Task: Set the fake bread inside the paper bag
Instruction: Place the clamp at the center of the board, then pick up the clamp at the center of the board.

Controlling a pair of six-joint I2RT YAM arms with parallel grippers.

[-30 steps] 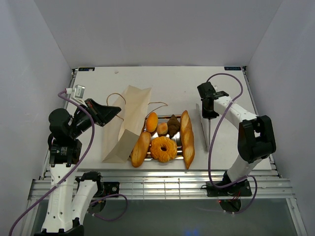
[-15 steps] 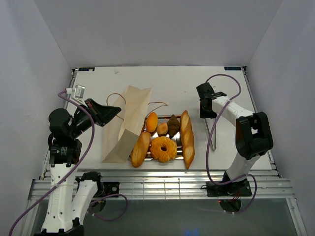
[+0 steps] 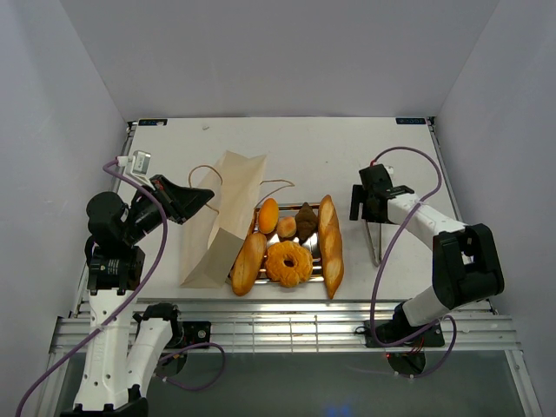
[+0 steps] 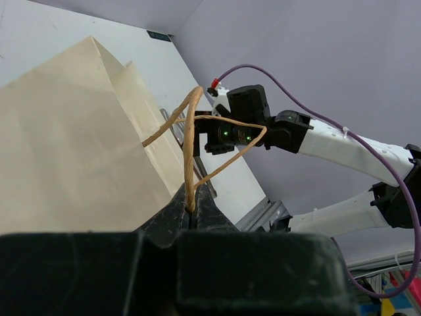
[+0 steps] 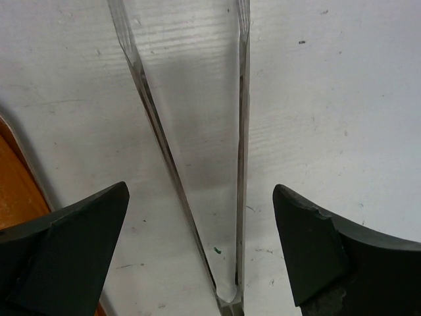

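Note:
The fake bread lies on a steel tray [image 3: 316, 261]: a long baguette [image 3: 331, 246], a shorter loaf [image 3: 248, 262], a ring doughnut [image 3: 288, 263], an oval roll [image 3: 268, 215] and a dark pastry [image 3: 306, 221]. The cream paper bag [image 3: 224, 217] stands upright to the left of the tray. My left gripper [image 3: 201, 198] is shut on the bag's brown cord handle [image 4: 189, 151], pinched at the fingertips [image 4: 191, 205] beside the bag [image 4: 72, 138]. My right gripper [image 3: 372, 217] stands wide open [image 5: 200, 217] just above the metal tongs [image 5: 240, 131], holding nothing.
The tongs [image 3: 374, 241] lie on the white table right of the tray, handle end toward the right gripper. An orange edge of the baguette [image 5: 13, 184] shows at the left of the right wrist view. Grey walls close in the table.
The right gripper has opened and let go of the tongs, which now rest on the table. That arm has shifted a little toward the front. The left arm has not moved.

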